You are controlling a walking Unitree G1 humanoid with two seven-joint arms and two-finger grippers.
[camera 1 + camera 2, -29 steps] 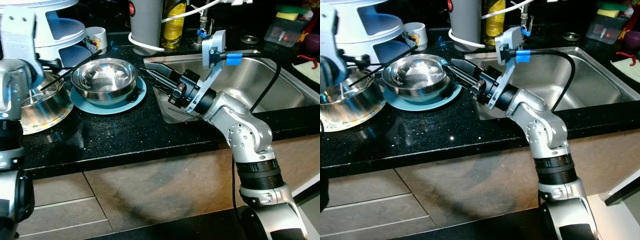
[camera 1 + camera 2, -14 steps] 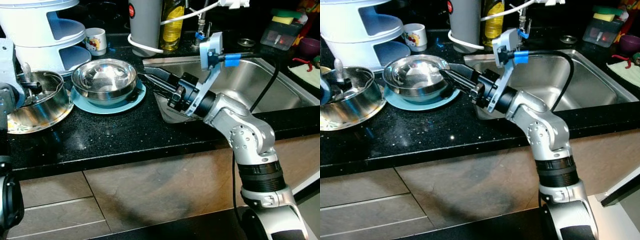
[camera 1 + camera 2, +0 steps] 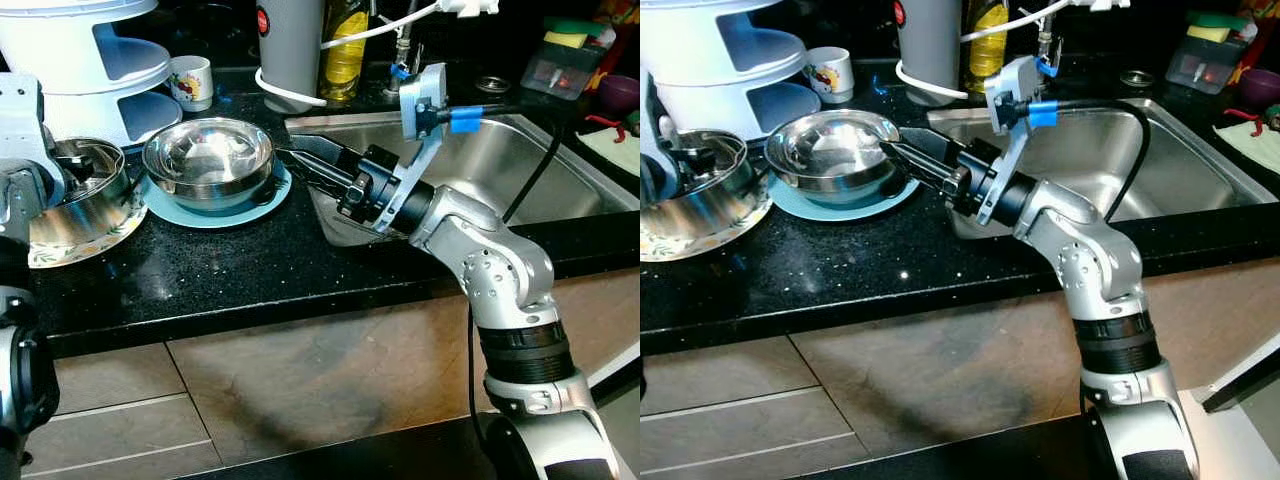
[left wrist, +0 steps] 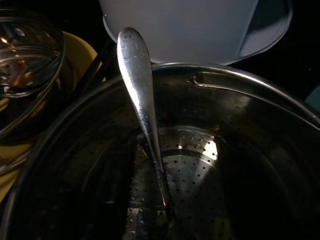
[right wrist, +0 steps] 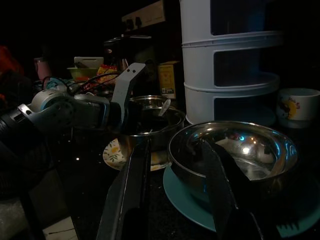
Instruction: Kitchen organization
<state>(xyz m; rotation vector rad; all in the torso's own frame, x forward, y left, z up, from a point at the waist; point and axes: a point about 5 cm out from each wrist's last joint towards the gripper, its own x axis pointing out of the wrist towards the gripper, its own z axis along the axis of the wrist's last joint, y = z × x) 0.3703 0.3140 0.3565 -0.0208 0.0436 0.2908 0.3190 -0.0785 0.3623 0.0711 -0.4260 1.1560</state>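
Now the right gripper [image 3: 902,155] hovers beside the steel bowl [image 3: 835,150], fingers apart, empty; left gripper's fingers unclear

The right arm [image 3: 480,260] is built of rounded silver segments with small dark screw holes, joined lower down by a ribbed black collar, and it ends in a black wrist block carrying the right gripper [image 3: 300,158], whose 2 long black fingers taper to points. A pale grey bracket [image 3: 425,100] rises from that wrist, and a black cable [image 3: 540,160] with a blue tape band [image 3: 466,120] loops from it toward the forearm. The left arm [image 3: 22,190] shows a silver-grey shell and a light grey bracket with dark holes, above a black joint [image 3: 25,375].
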